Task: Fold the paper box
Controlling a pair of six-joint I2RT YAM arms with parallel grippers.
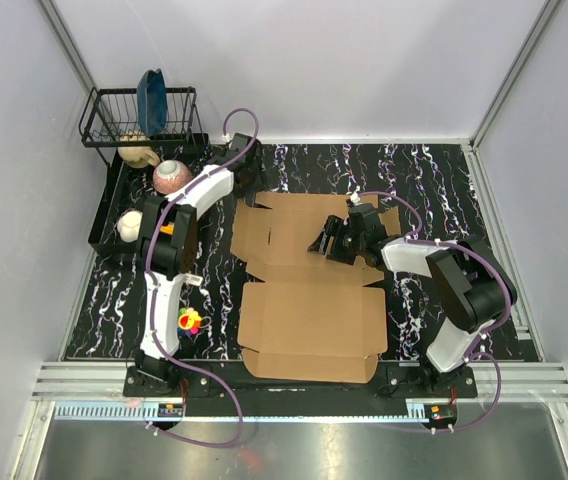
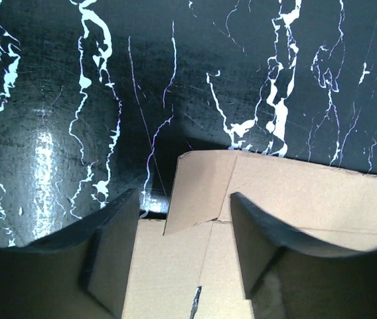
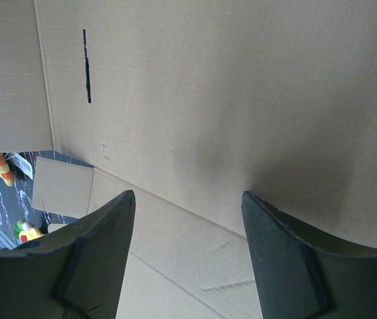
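Observation:
The paper box [image 1: 309, 320] lies mostly flat on the black marbled mat, a big brown die-cut sheet with flaps on all sides. My left gripper [image 1: 247, 185] is at its far left corner. In the left wrist view the left gripper [image 2: 184, 195] stands open, straddling a small flap [image 2: 198, 189] that tilts up off the sheet; neither finger touches it. My right gripper [image 1: 326, 243] hovers over the middle of the box's far half. In the right wrist view that gripper [image 3: 188, 195] is open above a bare cardboard panel [image 3: 208, 100], with nothing between its fingers.
A black wire rack [image 1: 139, 115] holding a blue plate [image 1: 151, 100] stands at the back left. Below it a reddish bowl [image 1: 172, 176] and a white bowl [image 1: 130, 225] sit by a black tray [image 1: 104, 215]. A small yellow-and-red toy [image 1: 190, 321] lies left of the box.

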